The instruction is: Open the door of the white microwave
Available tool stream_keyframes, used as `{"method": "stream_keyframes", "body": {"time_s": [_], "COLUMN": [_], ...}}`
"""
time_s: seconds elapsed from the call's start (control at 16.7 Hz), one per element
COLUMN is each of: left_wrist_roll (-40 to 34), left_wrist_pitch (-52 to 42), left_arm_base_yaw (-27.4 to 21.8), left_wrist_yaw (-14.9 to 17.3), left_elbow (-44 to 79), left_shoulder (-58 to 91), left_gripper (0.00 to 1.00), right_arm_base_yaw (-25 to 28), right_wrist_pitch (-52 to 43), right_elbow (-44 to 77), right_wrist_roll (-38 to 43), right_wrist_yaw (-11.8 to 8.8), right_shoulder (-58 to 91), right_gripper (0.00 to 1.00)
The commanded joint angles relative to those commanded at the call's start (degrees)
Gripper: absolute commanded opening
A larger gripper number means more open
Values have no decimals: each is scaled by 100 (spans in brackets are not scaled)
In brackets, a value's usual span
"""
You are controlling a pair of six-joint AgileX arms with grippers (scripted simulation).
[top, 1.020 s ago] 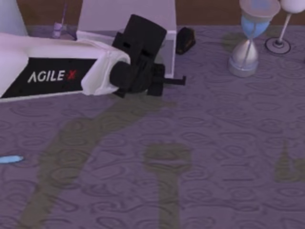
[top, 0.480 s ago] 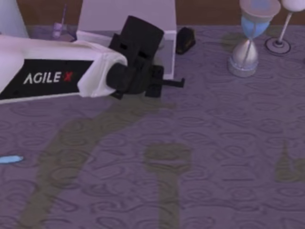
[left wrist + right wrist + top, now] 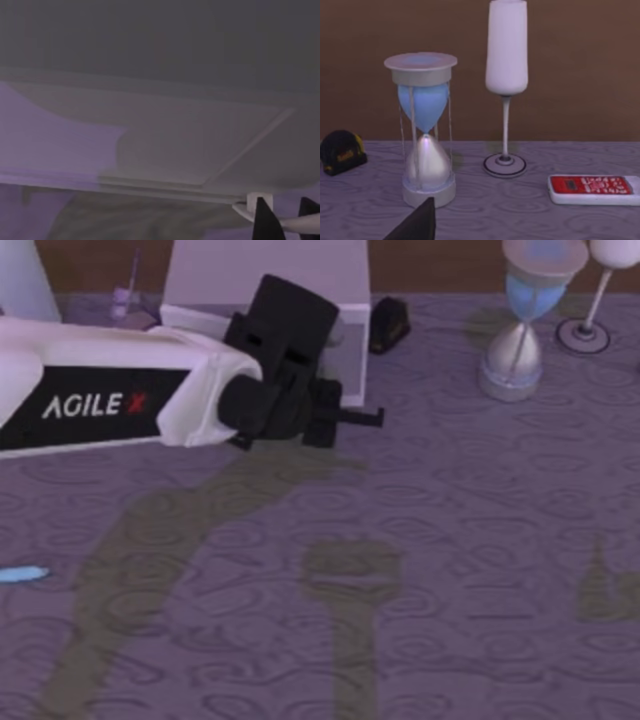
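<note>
Far side of the purple tabletop (image 3: 450, 540), left of the middle: the white microwave (image 3: 265, 270), seen from above. Left arm (image 3: 100, 405) stretched in from the left, with its black tool (image 3: 340, 418) right at the front of the microwave, near its right corner. Up close in the left wrist view, the door (image 3: 165, 145) with its greyish window, and the white handle (image 3: 260, 205) sitting between the two dark fingertips (image 3: 265, 222) of the left tool, pinched closely. Door seems a little way off the front, but hard to tell for sure.

Right of the microwave: a small black tape measure (image 3: 388, 325), then a blue hourglass (image 3: 525, 315) and a white wine glass (image 3: 600, 285). In the right wrist view, a red and white remote (image 3: 595, 189) lying right of the glass. Only a dark corner of the right tool (image 3: 417, 225) showing, so cannot tell how it stands.
</note>
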Motion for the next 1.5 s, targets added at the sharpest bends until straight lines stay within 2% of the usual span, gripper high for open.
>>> {"method": "stream_keyframes", "body": {"time_s": [1.14,1.5], "left_wrist_roll": [0,201], "left_wrist_pitch": [0,110], "left_arm_base_yaw": [0,42], "left_wrist_yaw": [0,179], "left_elbow": [0,-184], "left_shoulder": [0,-141], "left_gripper": [0,0], "right_arm_base_yaw": [0,0], "right_wrist_pitch": [0,0], "right_elbow": [0,0], "right_wrist_roll": [0,0], "right_wrist_yaw": [0,0], "right_shoulder": [0,0], "right_gripper": [100,100]}}
